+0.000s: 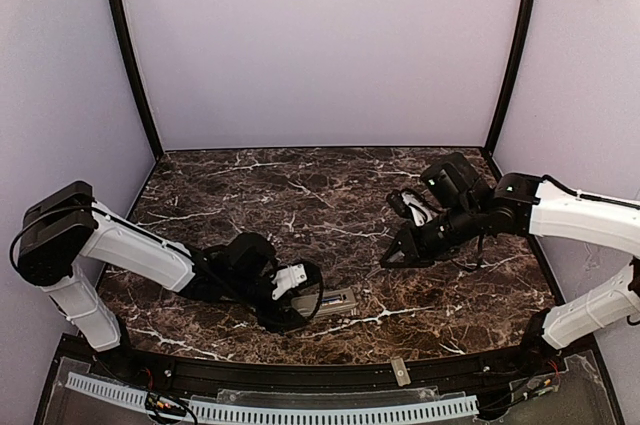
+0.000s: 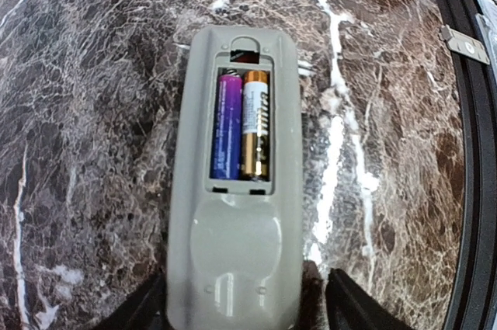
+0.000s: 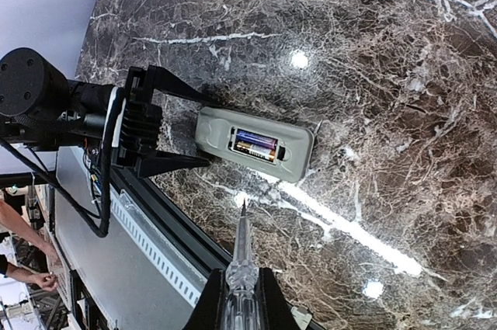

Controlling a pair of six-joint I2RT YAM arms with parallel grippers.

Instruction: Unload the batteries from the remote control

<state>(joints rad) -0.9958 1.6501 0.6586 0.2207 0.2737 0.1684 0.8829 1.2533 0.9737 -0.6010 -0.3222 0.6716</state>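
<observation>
Surface, top view: dark brown, white-veined marble worktop (image 1: 330, 195).
Remote: slim grey-beige remote control (image 1: 338, 302) lies back-up near the front edge.
Left end effector (image 2: 245, 310): left wrist view, open, fingers either side of the remote's near end.
Batteries: purple battery (image 2: 227, 124) and gold-and-black battery (image 2: 255, 124) side by side in the uncovered recess.
Right end effector (image 3: 241, 295): right wrist view, clamped on a clear-handled pointed tool (image 3: 242, 252), tip apart from the remote.

The left arm (image 1: 140, 255) reaches low and rightward, the left gripper (image 2: 245, 307) near the table with its fingers (image 2: 353, 308) spread. The right arm (image 1: 580, 215) folds inward, wrist pitched down. The right gripper (image 3: 241, 303) clamps a slender pointed tool (image 3: 242, 248).
</observation>
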